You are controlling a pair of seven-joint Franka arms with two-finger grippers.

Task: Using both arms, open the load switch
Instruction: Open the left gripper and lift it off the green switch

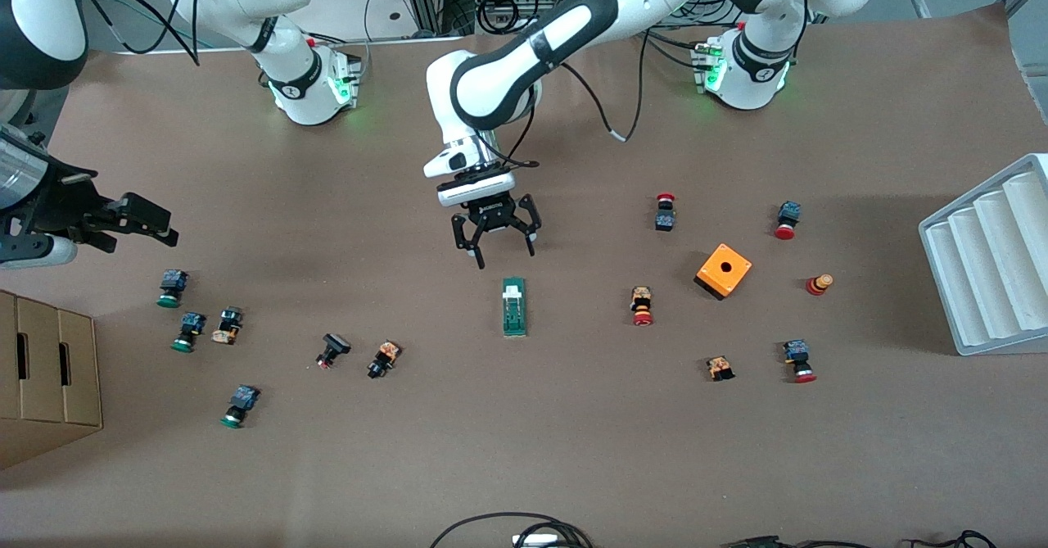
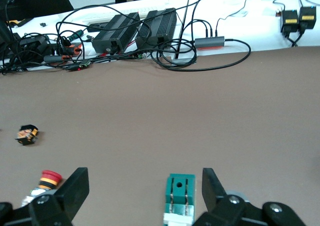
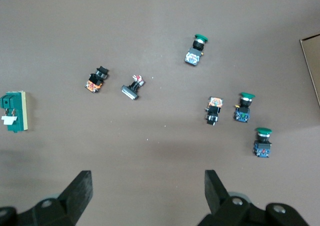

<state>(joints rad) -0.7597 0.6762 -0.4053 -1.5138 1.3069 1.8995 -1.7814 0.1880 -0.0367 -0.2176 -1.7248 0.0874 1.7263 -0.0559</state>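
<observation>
The load switch [image 1: 514, 306] is a narrow dark-green block with a white tab, lying flat in the middle of the table. My left gripper [image 1: 505, 255] hangs open well above the table, by the switch's end toward the robots' bases. In the left wrist view the switch [image 2: 180, 196] lies between the open fingers [image 2: 75, 191], close to one of them and untouched. My right gripper [image 1: 147, 222] hovers open over the right arm's end of the table, with nothing in it. The right wrist view shows the switch [image 3: 14, 112] well off from that open gripper [image 3: 147, 191].
An orange box with a hole [image 1: 723, 270] and red-capped pushbuttons [image 1: 642, 305] lie toward the left arm's end. Green-capped pushbuttons [image 1: 170, 287] lie under and near the right gripper. A cardboard box [image 1: 45, 376] and a white ridged tray [image 1: 991, 261] stand at the table's two ends.
</observation>
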